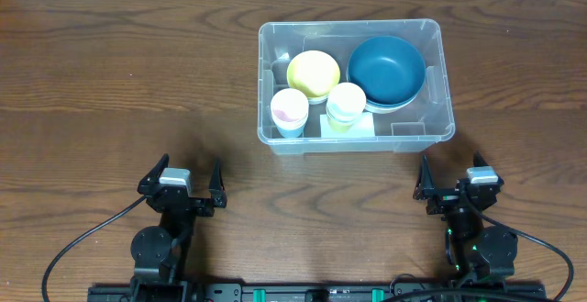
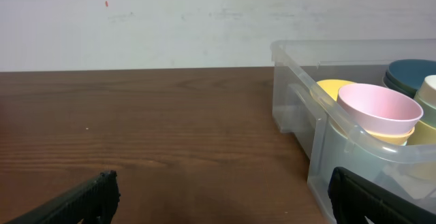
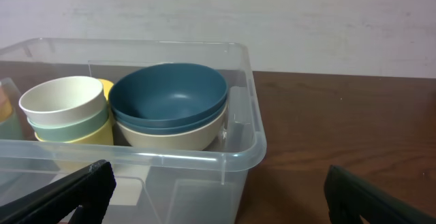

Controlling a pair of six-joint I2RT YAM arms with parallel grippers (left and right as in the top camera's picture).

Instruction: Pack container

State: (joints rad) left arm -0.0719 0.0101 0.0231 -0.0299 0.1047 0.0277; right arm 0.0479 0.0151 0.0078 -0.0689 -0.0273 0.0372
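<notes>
The clear plastic container (image 1: 444,82) stands at the table's back middle; it also shows in the left wrist view (image 2: 300,108) and the right wrist view (image 3: 245,142). Inside are stacked dark blue bowls (image 1: 386,70) (image 3: 170,101), a yellow bowl (image 1: 314,72), a stack of cups with a pink one on top (image 1: 290,109) (image 2: 379,109), and a stack with a cream one on top (image 1: 346,105) (image 3: 65,101). My left gripper (image 1: 191,184) (image 2: 221,200) is open and empty near the front left. My right gripper (image 1: 451,181) (image 3: 218,197) is open and empty, just in front of the container.
The brown wooden table (image 1: 110,82) stretches to the left and right of the container. A white wall (image 2: 136,20) lies behind the table. Black cables run from both grippers toward the front edge.
</notes>
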